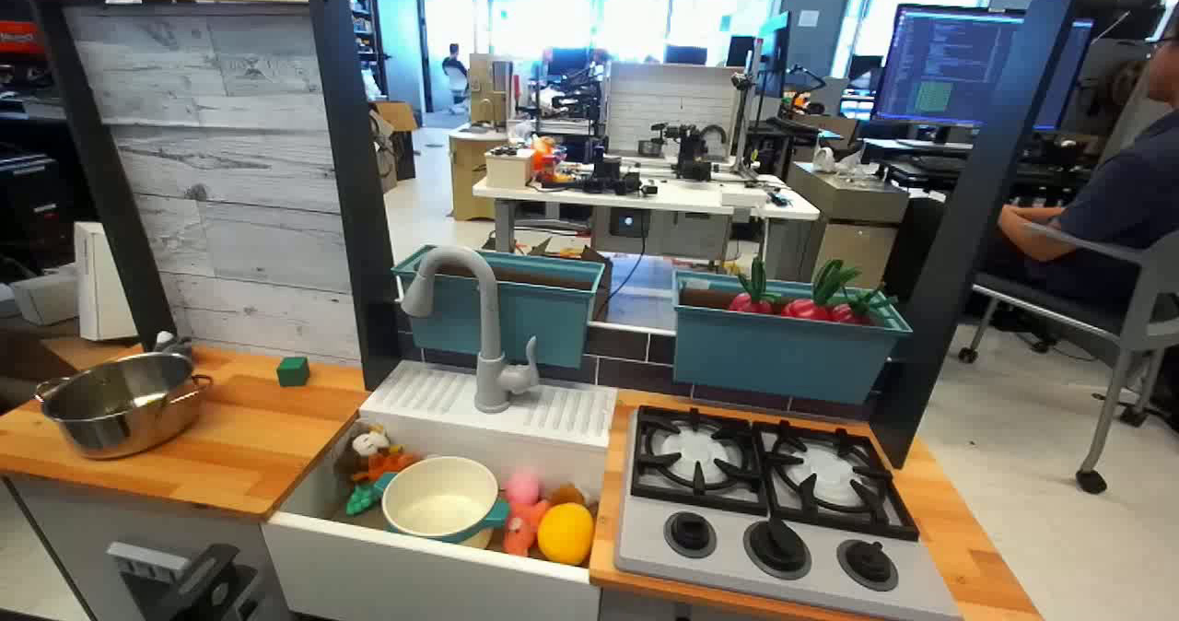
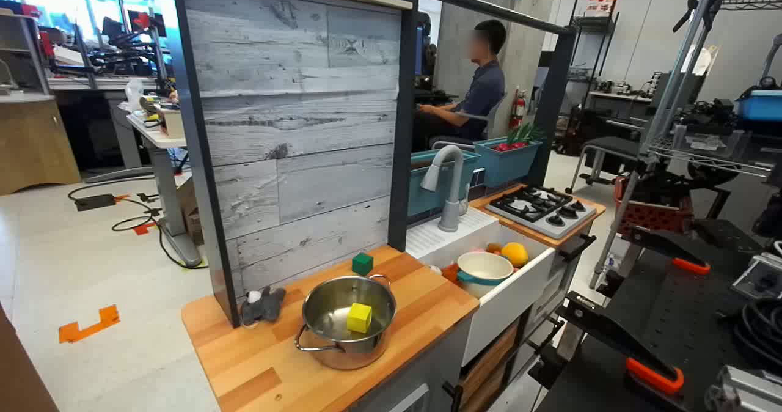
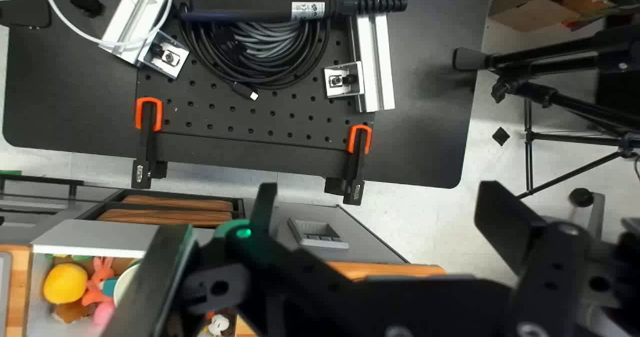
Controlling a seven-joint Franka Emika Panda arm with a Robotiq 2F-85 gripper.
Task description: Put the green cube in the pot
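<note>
The green cube (image 1: 293, 371) sits on the wooden counter near the grey panel. It also shows in an exterior view (image 2: 362, 263), just behind the pot and apart from it. The silver pot (image 1: 124, 427) stands upright on the same counter; it also shows in an exterior view (image 2: 324, 305), with a yellow cube (image 2: 359, 318) inside. My gripper (image 3: 376, 197) is open in the wrist view, with nothing between its fingers. It points mostly down. The green cube and the pot do not show in the wrist view. I cannot make out the gripper in either exterior view.
A grey plush toy (image 2: 263, 306) lies beside the pot. The sink (image 1: 433, 570) holds a cream pot (image 1: 442, 501), toys and a yellow ball (image 1: 566, 533). A tall faucet (image 1: 488, 326) and the stove (image 1: 774, 501) stand farther along. A black table (image 3: 420, 142) with clamps faces the counter.
</note>
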